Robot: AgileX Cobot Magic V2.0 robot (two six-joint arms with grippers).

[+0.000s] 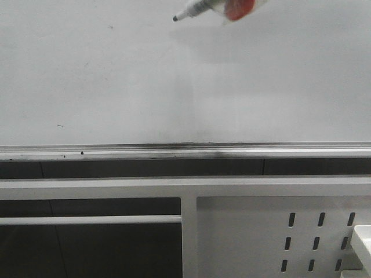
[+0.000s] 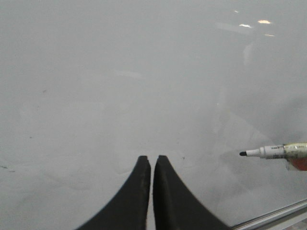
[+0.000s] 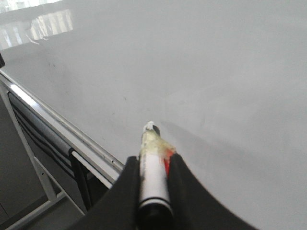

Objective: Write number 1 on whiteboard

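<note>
The whiteboard [image 1: 116, 75] fills the upper half of the front view, glossy white, with a silver rail [image 1: 174, 150] along its lower edge. No number 1 stroke shows on it. The marker [image 1: 200, 8], white-barrelled with a red blob, enters at the top edge, its dark tip pointing left, close to the board. My right gripper [image 3: 153, 160] is shut on the marker [image 3: 152, 158]; its fingers are out of the front view. The marker also shows in the left wrist view [image 2: 276, 152]. My left gripper [image 2: 151, 159] is shut and empty, facing the board [image 2: 120, 86].
Below the rail runs a white metal frame [image 1: 185, 188] with a perforated panel [image 1: 272, 231] at the lower right and a white bar [image 1: 87, 220] at the lower left. Small dark specks [image 1: 60, 125] mark the board.
</note>
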